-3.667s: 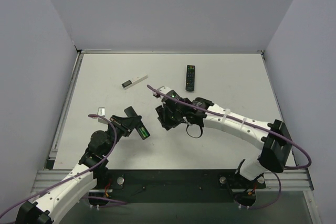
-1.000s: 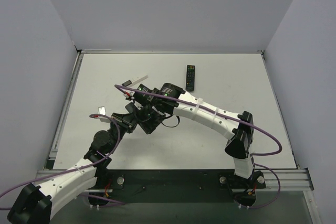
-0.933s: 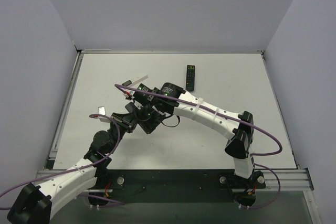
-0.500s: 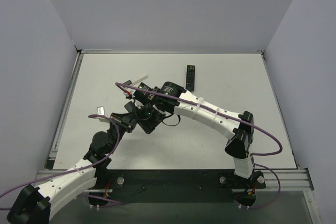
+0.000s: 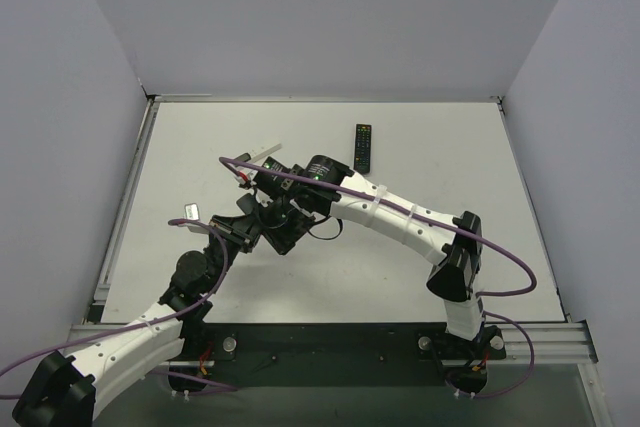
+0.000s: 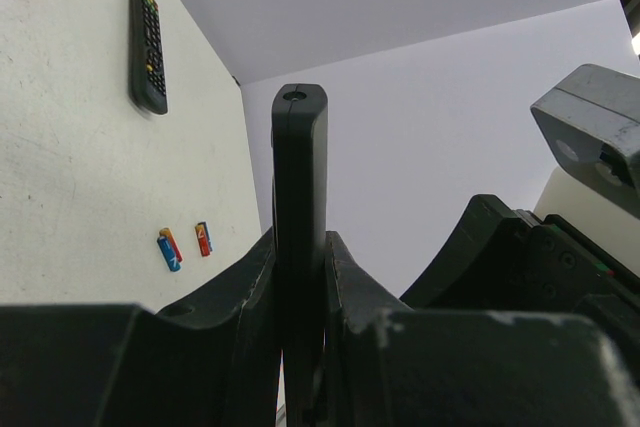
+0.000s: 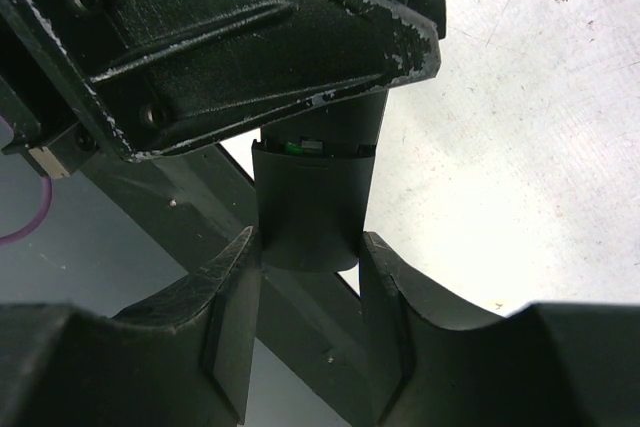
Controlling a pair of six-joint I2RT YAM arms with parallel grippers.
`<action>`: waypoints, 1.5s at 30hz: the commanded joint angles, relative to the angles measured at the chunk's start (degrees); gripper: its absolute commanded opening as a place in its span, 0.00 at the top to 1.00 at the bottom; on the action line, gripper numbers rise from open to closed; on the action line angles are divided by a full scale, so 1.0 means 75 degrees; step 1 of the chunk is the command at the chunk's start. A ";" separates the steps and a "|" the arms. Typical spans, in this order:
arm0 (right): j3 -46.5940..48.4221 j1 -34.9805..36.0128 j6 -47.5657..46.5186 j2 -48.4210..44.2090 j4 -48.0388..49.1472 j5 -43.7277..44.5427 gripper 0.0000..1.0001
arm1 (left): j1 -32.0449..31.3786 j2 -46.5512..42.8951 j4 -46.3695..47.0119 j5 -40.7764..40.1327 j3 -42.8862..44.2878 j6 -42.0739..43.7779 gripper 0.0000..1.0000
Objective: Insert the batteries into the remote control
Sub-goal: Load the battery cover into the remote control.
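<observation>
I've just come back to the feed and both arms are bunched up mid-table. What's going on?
The left claw is shut on the remote and holds it out. The right claw grips the cover against the remote's body, with a sliver of green, likely a battery, showing at the seam. Two spare batteries lie on the table.

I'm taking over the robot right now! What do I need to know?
Left gripper: shut on the remote control, held on edge.
Right gripper: fingers closed on the back cover, set against the remote.
Done: a green battery shows under the cover's edge.
Left: the cover does not look fully closed. Loose batteries lie on the table, near the buttoned remote.
</observation>
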 commanded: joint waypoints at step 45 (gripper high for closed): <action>0.0310 -0.0021 0.0136 0.0091 -0.0269 -0.0123 0.57 | -0.0121 -0.0374 0.0522 -0.0411 -0.0817 -0.0133 1.00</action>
